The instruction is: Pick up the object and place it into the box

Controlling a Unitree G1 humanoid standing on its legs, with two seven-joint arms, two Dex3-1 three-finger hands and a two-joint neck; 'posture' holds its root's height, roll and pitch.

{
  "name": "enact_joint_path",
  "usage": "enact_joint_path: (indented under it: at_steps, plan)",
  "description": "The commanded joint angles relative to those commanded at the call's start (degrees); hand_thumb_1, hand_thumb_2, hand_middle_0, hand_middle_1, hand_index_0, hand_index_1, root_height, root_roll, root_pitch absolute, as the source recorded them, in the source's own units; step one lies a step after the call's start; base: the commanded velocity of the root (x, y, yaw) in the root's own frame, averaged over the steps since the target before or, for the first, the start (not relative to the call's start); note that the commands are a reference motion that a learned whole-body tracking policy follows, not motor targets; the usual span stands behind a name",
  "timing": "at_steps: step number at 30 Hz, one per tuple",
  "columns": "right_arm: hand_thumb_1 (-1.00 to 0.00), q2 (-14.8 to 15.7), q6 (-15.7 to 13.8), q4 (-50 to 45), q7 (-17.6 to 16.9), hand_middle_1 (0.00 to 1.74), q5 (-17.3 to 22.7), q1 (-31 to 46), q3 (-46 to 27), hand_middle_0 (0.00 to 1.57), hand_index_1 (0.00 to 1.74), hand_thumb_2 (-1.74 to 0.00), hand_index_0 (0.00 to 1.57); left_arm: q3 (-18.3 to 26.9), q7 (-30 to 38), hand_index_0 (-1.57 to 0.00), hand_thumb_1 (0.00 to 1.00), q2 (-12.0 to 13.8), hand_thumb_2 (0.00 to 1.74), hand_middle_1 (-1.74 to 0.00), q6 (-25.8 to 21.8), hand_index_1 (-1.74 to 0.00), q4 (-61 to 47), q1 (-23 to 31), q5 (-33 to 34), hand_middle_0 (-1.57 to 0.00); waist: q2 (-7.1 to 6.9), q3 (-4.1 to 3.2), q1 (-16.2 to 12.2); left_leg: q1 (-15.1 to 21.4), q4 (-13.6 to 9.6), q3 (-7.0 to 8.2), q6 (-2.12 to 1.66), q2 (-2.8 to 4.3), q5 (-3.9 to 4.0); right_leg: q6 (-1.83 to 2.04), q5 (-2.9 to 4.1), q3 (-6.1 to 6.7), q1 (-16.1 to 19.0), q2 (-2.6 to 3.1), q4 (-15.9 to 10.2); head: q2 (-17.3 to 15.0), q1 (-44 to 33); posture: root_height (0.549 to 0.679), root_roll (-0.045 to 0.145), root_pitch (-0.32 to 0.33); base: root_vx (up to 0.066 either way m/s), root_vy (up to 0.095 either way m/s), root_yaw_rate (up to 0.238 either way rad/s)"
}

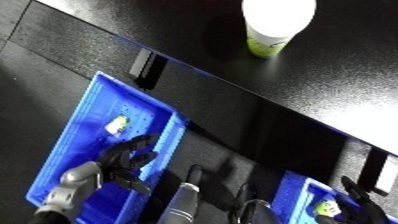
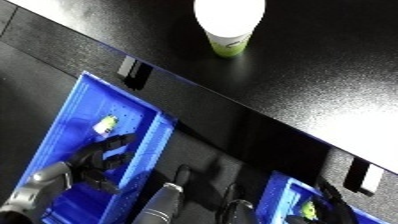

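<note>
Below the edge of a black table [image 1: 338, 85], the robot's left hand [image 1: 124, 160] hangs over a blue bin [image 1: 80, 135], its black fingers spread and relaxed, clamped on nothing. One small white and yellow-green object [image 1: 116, 124] lies on the bin's perforated floor, just beyond the fingertips and apart from them. One cup [image 1: 274, 25], white on top with a green wall, stands upright on the table, well apart from the bin. A second blue bin [image 1: 298, 197] shows at the lower right corner, with one small pale object [image 1: 327, 208] inside it. The right hand [image 1: 362, 197] shows only as dark fingers at that bin's far side; whether they are apart or together cannot be told. Two silver brackets [image 1: 147, 64] sit on the table's front edge, one by each bin. Between the two bins stands a grey and black part of the robot [image 1: 185, 200].
</note>
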Motion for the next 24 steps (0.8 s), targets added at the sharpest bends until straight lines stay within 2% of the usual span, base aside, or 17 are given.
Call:
enact_joint_path:
  at_steps: [3, 4, 5, 8, 12, 14, 15, 17, 24]
  plan:
    - [0.0, -0.65, -0.33, 0.11, 0.01, 0.0, 1.08, 0.7, 0.1, 0.0, 0.0, 0.0, 0.0, -1.83, -3.79, 0.0, 0.0, 3.91, 0.0, 0.0, 5.88, 0.0, -9.84, -1.0, -4.53, 0.0, 0.49, 0.0, 0.25, -0.17, 0.32, -0.2, 0.15, -0.39, -0.29, 0.25, 0.17, -0.16, 0.08, -0.35, 0.1, 1.04, 1.81, 0.638, 0.042, -0.054, 0.014, 0.005, 0.065]
    - [0.0, -0.65, -0.33, 0.11, 0.01, 0.0, 1.08, 0.7, 0.1, 0.0, 0.0, 0.0, 0.0, -1.83, -3.79, 0.0, 0.0, 3.91, 0.0, 0.0, 5.88, 0.0, -9.84, -1.0, -4.53, 0.0, 0.49, 0.0, 0.25, -0.17, 0.32, -0.2, 0.15, -0.39, -0.29, 0.25, 0.17, -0.16, 0.08, -0.35, 0.1, 1.04, 1.81, 0.638, 0.042, -0.054, 0.018, -0.002, 0.082]
    - [0.0, -0.89, -0.56, 0.72, 0.16, 0.0, 1.84, 0.8, 0.1, 0.0, 0.0, 0.0, 0.0, -2.51, -4.87, 0.0, 0.0, 6.09, 0.0, 0.0, 8.82, 0.0, -16.04, -1.68, -7.26, 0.0, 0.72, 0.0, 0.51, -0.32, 0.67, -0.35, 0.22, -0.64, -0.49, 0.37, 0.3, -0.37, 0.06, -0.62, 0.28, 1.76, 3.0, 0.638, 0.041, -0.055, 0.021, -0.013, 0.095]
    - [0.0, -1.15, -0.68, 1.43, 0.34, 0.0, 3.06, 0.73, 0.19, 0.0, 0.0, 0.0, 0.0, -2.84, -6.73, 0.0, 0.0, 8.77, 0.0, 0.0, 11.28, 0.0, -23.91, -2.83, -11.12, 0.0, 0.92, 0.0, 0.93, -0.5, 1.01, -0.6, 0.23, -0.98, -0.72, 0.51, 0.48, -0.72, -0.02, -0.96, 0.44, 2.76, 4.73, 0.638, 0.041, -0.054, 0.019, -0.026, 0.096]
    - [0.0, -1.01, -0.8, 1.67, 0.24, 0.0, 4.29, 0.95, 0.45, 0.0, 0.0, 0.0, 0.0, -1.73, -8.57, 0.0, 0.0, 9.38, 0.0, 0.0, 12.0, 0.0, -31.44, -3.78, -19.13, 0.0, 0.85, 0.0, 1.35, -0.5, 1.07, -0.99, 0.18, -1.35, -0.92, 0.52, 0.54, -1.03, 0.06, -1.12, 0.44, 3.33, 6.26, 0.638, 0.039, -0.053, 0.023, -0.034, 0.07]
    - [0.0, -0.79, -1.02, 1.86, 0.26, 0.0, 4.49, 1.09, 0.47, 0.0, 0.0, 0.0, 0.0, -1.21, -8.86, 0.0, 0.0, 8.88, 0.0, 0.0, 11.86, 0.0, -33.16, -3.92, -21.72, 0.0, 0.78, 0.0, 1.47, -0.5, 1.07, -1.1, 0.17, -1.44, -0.97, 0.49, 0.51, -1.08, 0.07, -1.13, 0.46, 3.34, 6.61, 0.638, 0.039, -0.053, 0.031, -0.037, 0.06]
    - [0.0, -0.21, -1.57, 2.42, 0.33, 0.0, 4.8, 1.32, 0.5, 0.0, 0.0, 0.0, 0.0, -0.26, -9.0, 0.0, 0.0, 7.5, 0.0, 0.0, 11.09, 0.0, -35.98, -4.2, -26.69, 0.0, 0.58, 0.0, 1.7, -0.46, 1.06, -1.32, 0.18, -1.6, -1.1, 0.41, 0.44, -1.17, 0.11, -1.11, 0.49, 3.12, 7.03, 0.638, 0.038, -0.053, 0.035, -0.04, 0.047]
    - [0.0, 0.64, -2.15, 3.16, 0.49, 0.0, 4.95, 1.46, 0.38, 0.0, 0.0, 0.0, 0.0, 0.85, -7.8, 0.0, 0.0, 5.52, 0.0, 0.0, 10.08, 0.0, -38.19, -4.42, -31.44, 0.0, 0.24, 0.0, 1.99, -0.32, 0.97, -1.59, 0.18, -1.72, -1.18, 0.33, 0.37, -1.29, 0.19, -1.07, 0.55, 3.17, 7.63, 0.638, 0.037, -0.053, 0.037, -0.045, 0.037]
    - [0.0, 4.02, -3.75, 5.49, 1.46, 0.0, 4.95, 1.74, -0.38, 0.0, 0.0, 0.0, 0.0, 7.41, -0.72, 0.0, 0.0, -5.21, 0.0, 0.0, 5.54, 0.0, -39.96, -4.85, -48.16, 0.0, -1.24, -0.18, 2.78, 0.49, 0.33, -2.19, 0.23, -1.87, -1.28, -0.27, -0.21, -1.53, 0.32, -0.78, 1.09, 2.96, 7.6, 0.636, 0.033, -0.057, 0.04, -0.036, -0.003]
